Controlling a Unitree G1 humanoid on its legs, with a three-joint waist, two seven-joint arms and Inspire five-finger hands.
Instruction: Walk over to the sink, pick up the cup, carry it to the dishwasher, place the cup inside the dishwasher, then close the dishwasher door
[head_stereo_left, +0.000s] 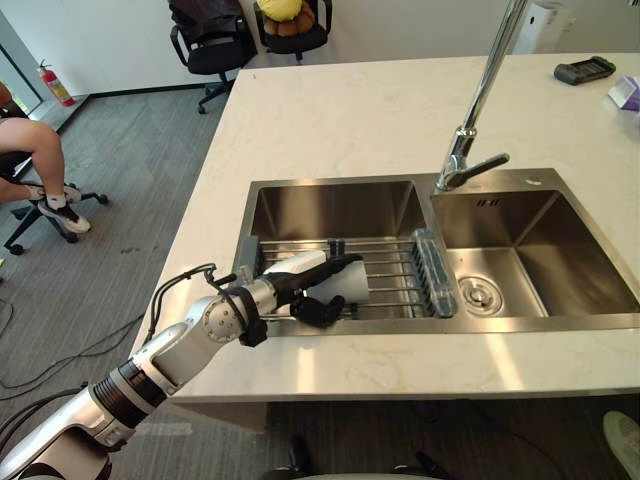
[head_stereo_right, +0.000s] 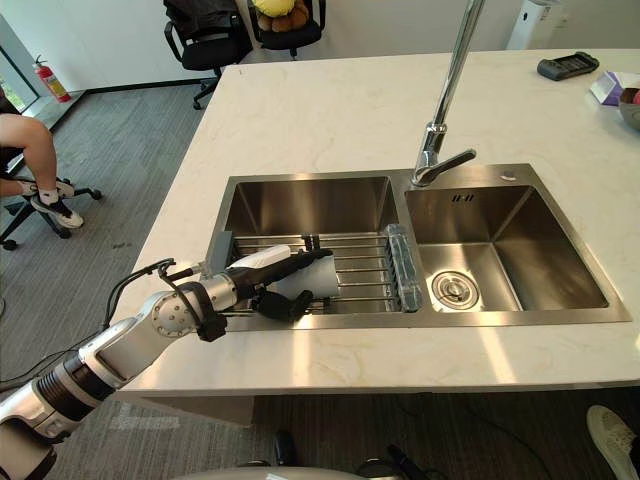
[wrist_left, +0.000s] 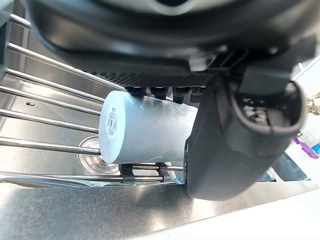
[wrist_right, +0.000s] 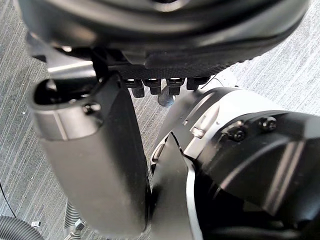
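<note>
A white cup (head_stereo_left: 351, 286) lies on its side on a wire rack (head_stereo_left: 392, 272) across the left sink basin (head_stereo_left: 330, 208), its base toward the wrist camera (wrist_left: 142, 131). My left hand (head_stereo_left: 287, 283) reaches into the basin from the near left. Its fingers (head_stereo_right: 296, 257) lie straight along the top of the cup, and its thumb (wrist_left: 235, 145) sits against the cup's near side. The cup still rests on the rack bars. My right hand (wrist_right: 92, 155) hangs low over grey carpet, fingers relaxed and holding nothing.
A tall steel faucet (head_stereo_left: 472, 145) stands behind the divider, and the right basin (head_stereo_left: 535, 250) holds a drain (head_stereo_left: 478, 296). The pale stone counter (head_stereo_left: 350, 110) carries a dark device (head_stereo_left: 585, 70) at the far right. A seated person's leg (head_stereo_left: 40, 160) and office chairs (head_stereo_left: 215, 45) are at the left and back.
</note>
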